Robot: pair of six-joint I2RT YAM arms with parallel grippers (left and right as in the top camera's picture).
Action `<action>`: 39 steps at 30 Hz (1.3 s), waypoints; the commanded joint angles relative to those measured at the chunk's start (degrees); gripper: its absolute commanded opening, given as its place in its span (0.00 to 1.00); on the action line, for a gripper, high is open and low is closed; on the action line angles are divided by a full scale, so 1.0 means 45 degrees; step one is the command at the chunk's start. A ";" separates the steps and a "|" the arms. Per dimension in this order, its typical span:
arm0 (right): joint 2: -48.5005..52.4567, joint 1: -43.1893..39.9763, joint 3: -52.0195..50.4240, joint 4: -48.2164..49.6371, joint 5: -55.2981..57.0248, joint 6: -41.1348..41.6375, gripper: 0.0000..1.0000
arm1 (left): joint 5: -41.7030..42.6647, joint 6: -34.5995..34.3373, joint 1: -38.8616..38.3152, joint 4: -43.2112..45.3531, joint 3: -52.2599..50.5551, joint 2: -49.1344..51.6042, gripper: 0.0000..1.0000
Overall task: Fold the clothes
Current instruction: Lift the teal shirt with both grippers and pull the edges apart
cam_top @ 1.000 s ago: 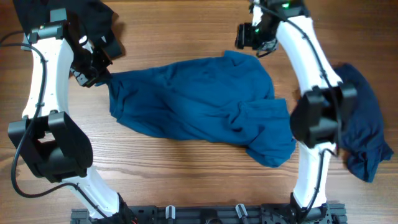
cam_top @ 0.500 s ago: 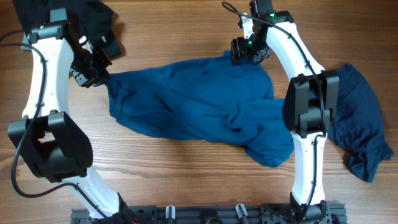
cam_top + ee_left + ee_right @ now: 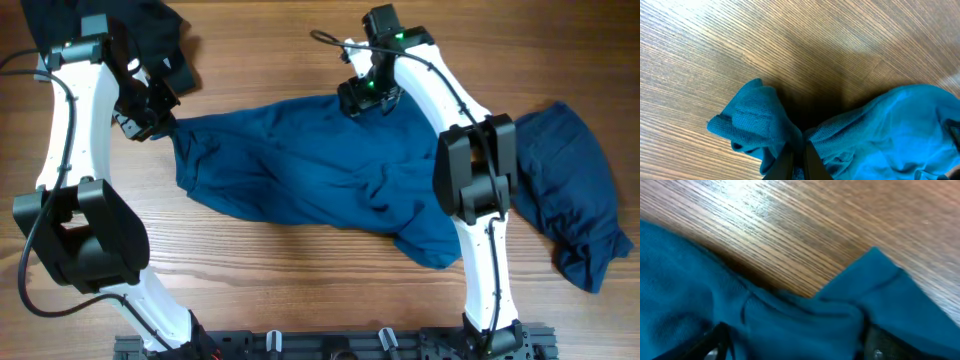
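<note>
Clothes lay in three places on the table [image 3: 290, 40]. At far left, against the back edge, we noted a very dark cloth [image 3: 160, 25] bunched up and partly hidden by the left arm. Just in front of it, the left gripper [image 3: 158, 115] stood at the left tip of the T-shirt [image 3: 300, 160]. In the left wrist view its jaws were closed tight, pinching a gathered fold of that tip, and a small hemmed flap stuck out to the left of the fingers [image 3: 785, 165] and hung above the wood.

From that pinch the T-shirt, mid-blue and heavily creased, ran rightward across the middle of the table. It was widest at the centre and ended in a rumpled lobe near the front right.

The right gripper [image 3: 362, 98] was over the T-shirt's back edge, right of centre. In the right wrist view its jaws stood wide apart, one finger at each lower corner. A hemmed ridge of cloth lay between them, and we saw nothing clamped.

At far right a darker garment [image 3: 580, 200] lay crumpled beyond the right arm. We could not tell whether it touched the T-shirt, as the arm covered the gap.
</note>
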 commanded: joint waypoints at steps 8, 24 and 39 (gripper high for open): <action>0.0311 -0.0097 0.0034 0.0194 0.0753 0.0675 0.24 | -0.0306 0.0024 -0.0034 0.0272 -0.0262 0.0146 0.04; -0.3254 -0.0219 0.0617 -0.0393 0.2973 0.2730 0.04 | 0.0597 0.0078 -0.0034 0.0452 0.0442 -0.0228 0.04; -0.9481 -0.0214 0.0617 -0.1477 0.4027 0.4104 0.05 | 0.0617 0.0073 -0.0034 0.0505 0.1200 -0.6572 0.04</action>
